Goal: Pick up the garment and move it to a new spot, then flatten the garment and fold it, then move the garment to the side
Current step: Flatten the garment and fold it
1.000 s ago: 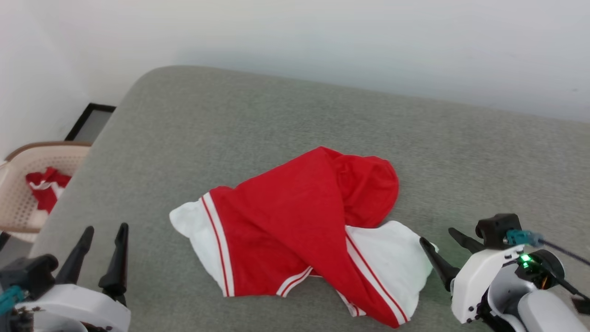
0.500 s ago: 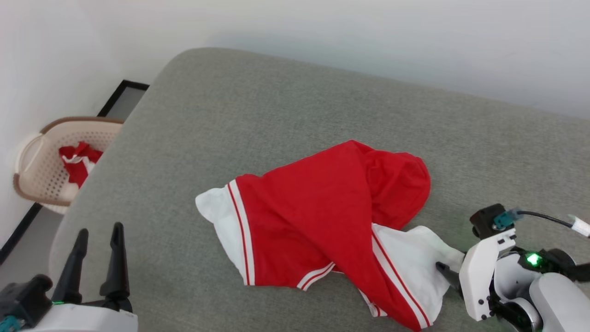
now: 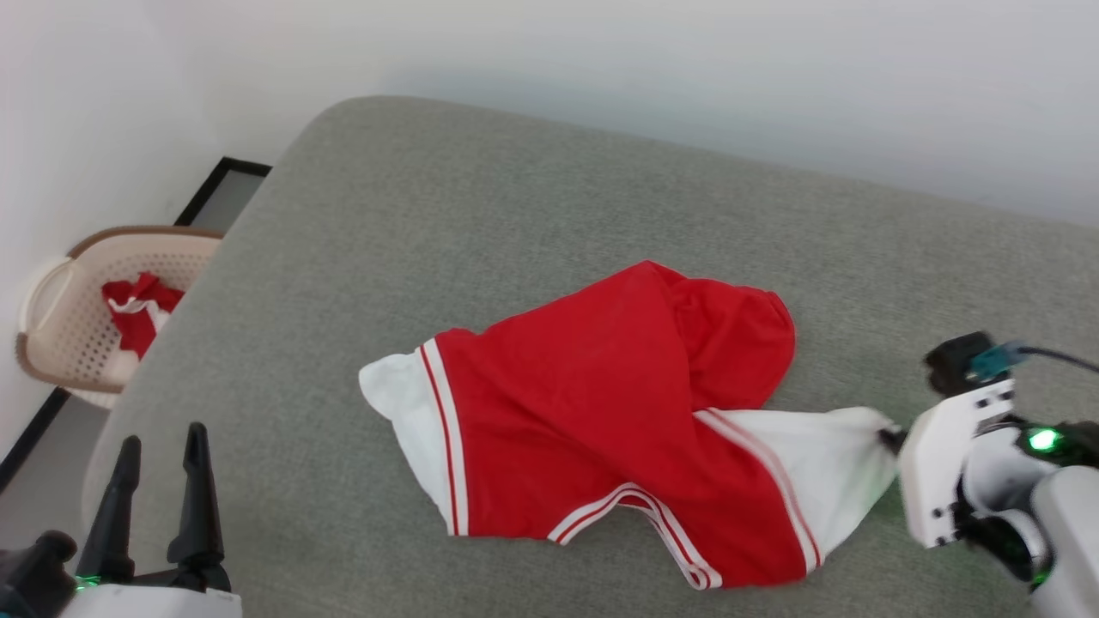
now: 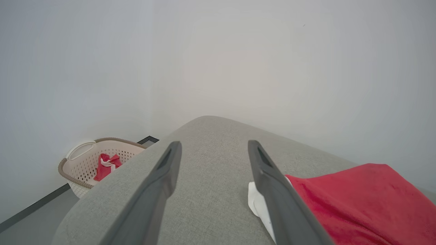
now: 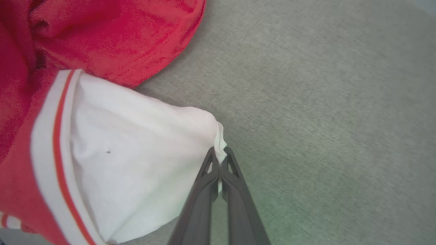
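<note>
Tightly pinched red garment (image 3: 601, 403), right gripper (image 5: 220, 152) clamped

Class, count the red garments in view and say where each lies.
2. The garment lies on the grey cushion, a sleeve pinched by the right hand. Another red garment sits in the basket; more may hide beneath it.
</note>
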